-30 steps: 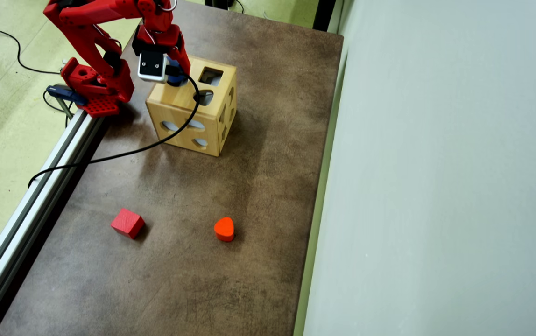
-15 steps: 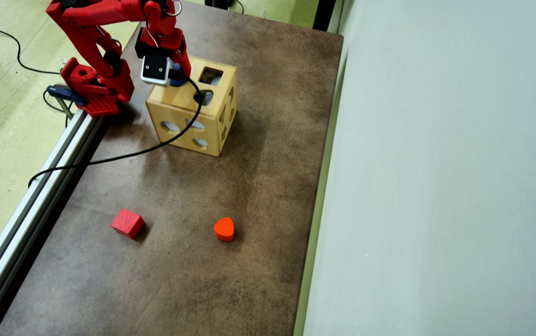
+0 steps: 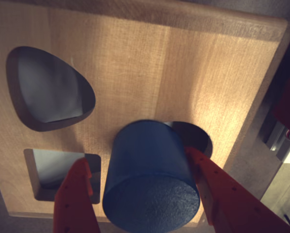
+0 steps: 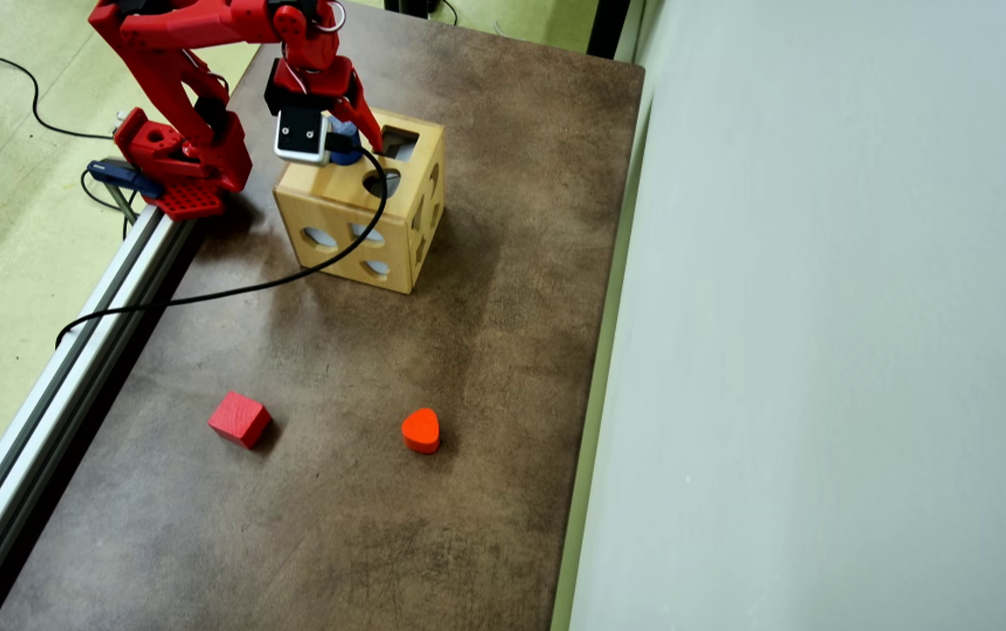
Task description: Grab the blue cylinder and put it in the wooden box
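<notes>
The brown table (image 4: 398,491) filled most of the overhead view, with a pale wall panel (image 4: 818,350) along its right edge and an aluminium rail (image 4: 56,394) along its left edge. The red arm (image 4: 187,53) stood at the far left corner, its base (image 4: 174,162) clamped by the rail, and reached right over the wooden box (image 4: 341,219). The box sat at the far end of the table, just right of the base; its top face carried a square hole at the far right and a rounded hole nearer the camera, and round cut-outs showed on its near side faces. In the wrist view the top of the box (image 3: 183,73) filled the frame, with a heart-like hole upper left, a square hole lower left and a round hole lower right. A black cable (image 4: 231,285) ran from the wrist camera housing (image 4: 301,136) across the box front and down to the left edge of the table. The gripper (image 3: 145,194) was part open around the blue cylinder (image 3: 152,179), one red finger (image 3: 76,199) on each side of it. The cylinder stood on the box top, its far end overlapping the left part of the round hole. In the overhead view the blue cylinder (image 4: 345,145) showed just right of the camera housing. The red cube (image 4: 240,419) lay near and left on the table, the orange heart piece (image 4: 421,429) to its right, well apart, both far from the box.
</notes>
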Robot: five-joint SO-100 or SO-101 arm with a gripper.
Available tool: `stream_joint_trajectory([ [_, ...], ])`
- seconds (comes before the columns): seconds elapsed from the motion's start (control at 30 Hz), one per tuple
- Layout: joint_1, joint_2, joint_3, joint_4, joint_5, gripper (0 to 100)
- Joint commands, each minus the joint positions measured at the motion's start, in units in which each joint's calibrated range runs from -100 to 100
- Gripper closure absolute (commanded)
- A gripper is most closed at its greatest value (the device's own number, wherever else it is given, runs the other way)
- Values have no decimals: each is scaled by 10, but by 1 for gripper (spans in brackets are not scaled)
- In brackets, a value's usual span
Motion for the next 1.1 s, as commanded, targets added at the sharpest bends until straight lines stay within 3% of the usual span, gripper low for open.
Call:
stream_joint_trajectory([
  [0.0, 0, -2, 9, 2, 2, 70],
  [1.07, -5, -59, 25, 4, 2, 76],
])
